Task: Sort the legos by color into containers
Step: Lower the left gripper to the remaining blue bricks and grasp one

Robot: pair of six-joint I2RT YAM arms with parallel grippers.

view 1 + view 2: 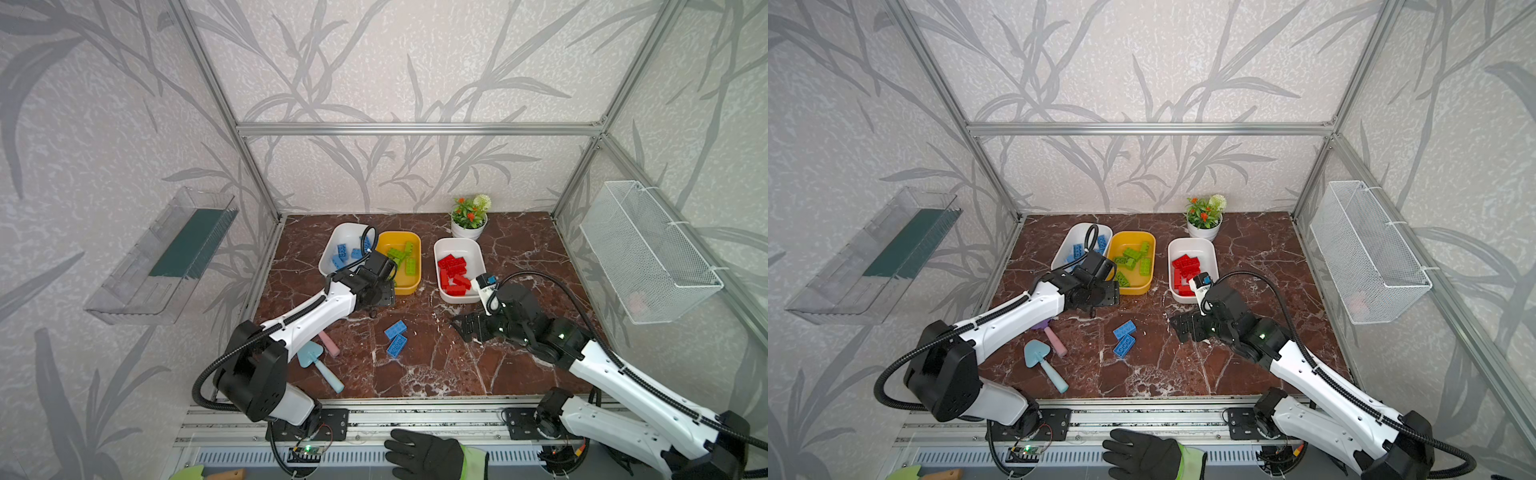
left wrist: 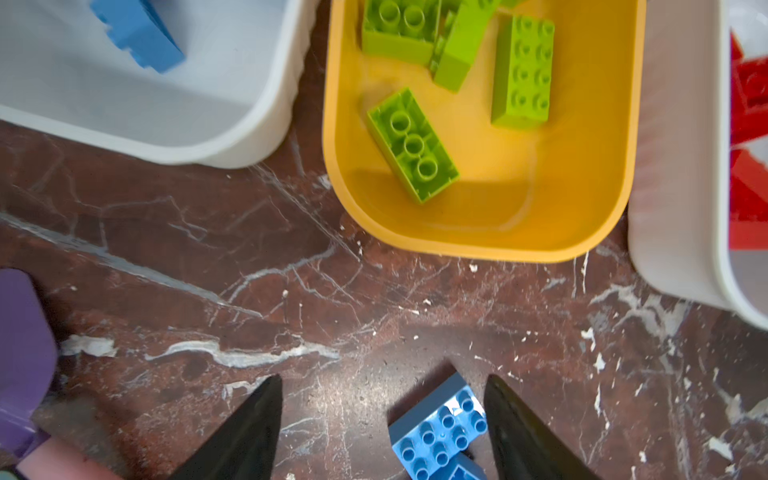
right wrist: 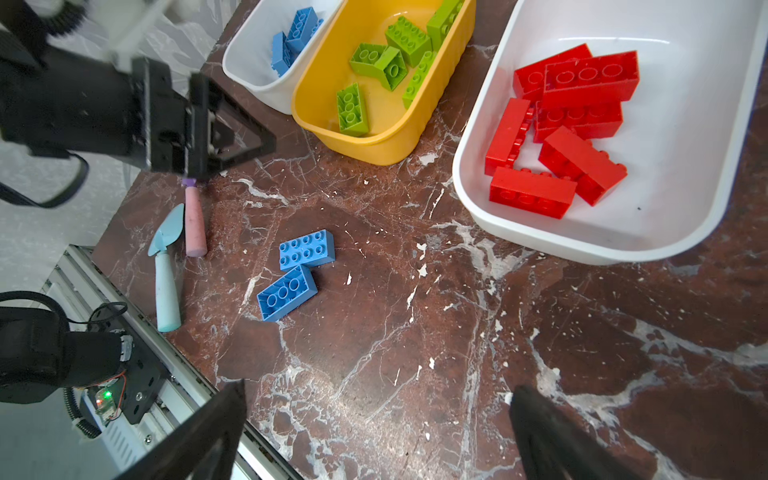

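Hovering just off the near rim of the yellow tub (image 2: 478,249), left pincer (image 2: 383,378) stands open, empty, near a blue lego; right pincer (image 3: 378,387) spread wide, empty, blue legos (image 3: 306,249) loose nearby.

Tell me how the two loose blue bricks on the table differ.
The upright brick lies studs up; the flipped brick shows its hollow underside. The upright brick sits closer to the yellow tub; the flipped brick sits closer to the front rail. They also point in slightly different directions. Shared: both are blue, the same size, flat on the table, apparently touching, and outside every tub.
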